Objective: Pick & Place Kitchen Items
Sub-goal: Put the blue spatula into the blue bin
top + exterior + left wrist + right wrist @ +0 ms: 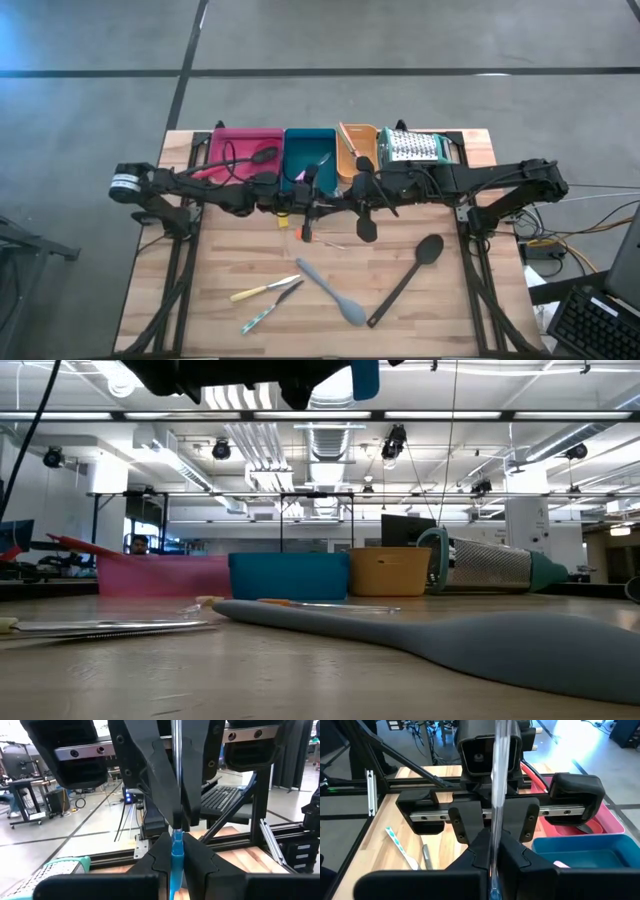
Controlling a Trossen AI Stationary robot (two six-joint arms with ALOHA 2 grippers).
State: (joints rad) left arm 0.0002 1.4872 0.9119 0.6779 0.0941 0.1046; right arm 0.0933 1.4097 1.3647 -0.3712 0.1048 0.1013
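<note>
My two grippers meet above the table's middle, in front of the trays: the left one (314,196) (175,847) and the right one (352,192) (492,845). Both are shut on one slim tool with a blue handle (176,857) and a metal shaft (176,765). The tool stands upright, handle down, and the handle's lower end shows in the low view (365,380). A long black spoon (405,280), a grey spoon (330,293), a yellow-handled tool (262,290), a striped teal-handled tool (265,312) and a small orange tool (305,235) lie flat on the table. My left gripper pinches the blue handle's upper part (176,851) between its two fingers, coming level from the table's left, across the tool. The tool stands upright, clear of the table. My right gripper pinches the metal shaft (176,820) just above the handle between its two fingers (150,780), coming slanted downward from the table's right, across the shaft. The shaft rises past the fingers in its wrist view (497,780).
Along the far edge stand a pink tray (240,140) with a black spoon (262,156) in it, a teal tray (305,150), an orange tray (357,150) and a metal grater (415,148). Bare wood lies at the near left and right of the table.
</note>
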